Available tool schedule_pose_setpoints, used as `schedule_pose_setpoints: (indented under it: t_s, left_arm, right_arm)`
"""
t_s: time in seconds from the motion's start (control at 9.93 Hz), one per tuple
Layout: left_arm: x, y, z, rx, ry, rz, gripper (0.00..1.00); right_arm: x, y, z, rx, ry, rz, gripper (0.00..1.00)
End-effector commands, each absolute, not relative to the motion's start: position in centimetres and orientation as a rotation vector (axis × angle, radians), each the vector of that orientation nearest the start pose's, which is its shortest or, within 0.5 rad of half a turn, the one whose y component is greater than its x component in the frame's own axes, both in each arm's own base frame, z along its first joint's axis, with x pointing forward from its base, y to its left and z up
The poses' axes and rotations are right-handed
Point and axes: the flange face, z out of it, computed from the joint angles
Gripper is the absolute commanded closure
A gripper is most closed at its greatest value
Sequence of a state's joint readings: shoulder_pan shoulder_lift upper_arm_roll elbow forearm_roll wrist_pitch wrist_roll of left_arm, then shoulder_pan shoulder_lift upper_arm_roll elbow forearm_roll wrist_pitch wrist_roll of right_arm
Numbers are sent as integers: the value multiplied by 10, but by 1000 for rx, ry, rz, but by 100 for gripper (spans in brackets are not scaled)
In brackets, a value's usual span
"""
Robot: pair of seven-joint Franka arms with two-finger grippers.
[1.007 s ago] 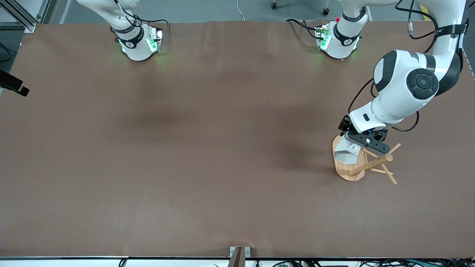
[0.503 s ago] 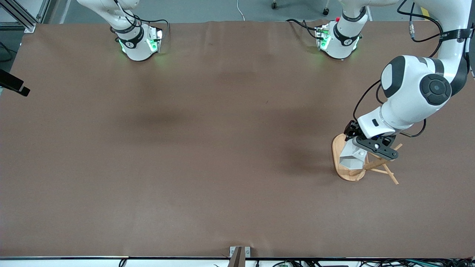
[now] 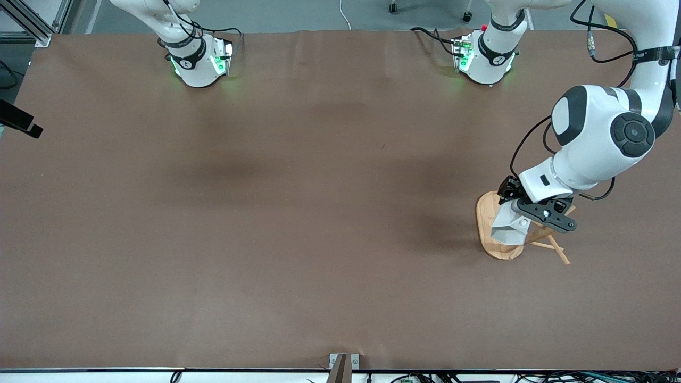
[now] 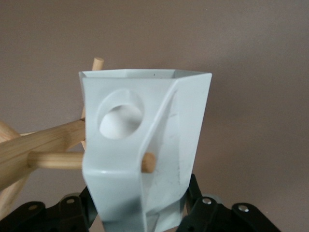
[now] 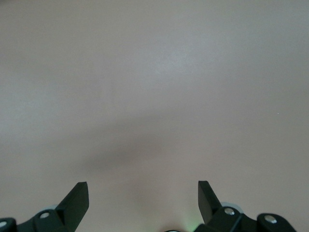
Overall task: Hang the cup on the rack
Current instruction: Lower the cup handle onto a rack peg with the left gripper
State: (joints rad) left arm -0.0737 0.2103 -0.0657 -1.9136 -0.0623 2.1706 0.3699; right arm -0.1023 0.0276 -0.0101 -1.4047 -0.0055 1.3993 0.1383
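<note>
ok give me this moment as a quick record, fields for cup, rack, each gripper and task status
cup: white faceted mug, held over the rack's base, handle hole facing the wrist camera
rack: bamboo mug tree, toward the left arm's end of the table
peg: one peg tip shows through the handle opening
left gripper: shut on the cup
right gripper: open, over bare table, waiting
status: cup not yet hung
</note>
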Motion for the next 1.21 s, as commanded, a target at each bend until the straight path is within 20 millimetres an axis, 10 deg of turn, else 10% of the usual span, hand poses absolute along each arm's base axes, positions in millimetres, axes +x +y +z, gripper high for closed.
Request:
schedule_pose_setpoints:
  t_s: [0.0, 0.1, 0.3, 0.7, 1.11]
  left_arm:
    - [611, -84, 368, -3112, 790, -80, 90]
    - [612, -82, 367, -3110, 787, -95, 75]
    - [619, -64, 373, -3124, 728, -122, 4]
    - [620, -66, 386, -3133, 697, -148, 0]
    - [598, -114, 454, -3232, 339, -151, 0]
  right_arm:
    - [539, -64, 674, -3130, 405, 46, 0]
    - [539, -63, 674, -3131, 402, 46, 0]
    - [539, -64, 674, -3130, 405, 46, 0]
    - [539, -64, 674, -3130, 405, 46, 0]
    - [539, -65, 674, -3130, 407, 51, 0]
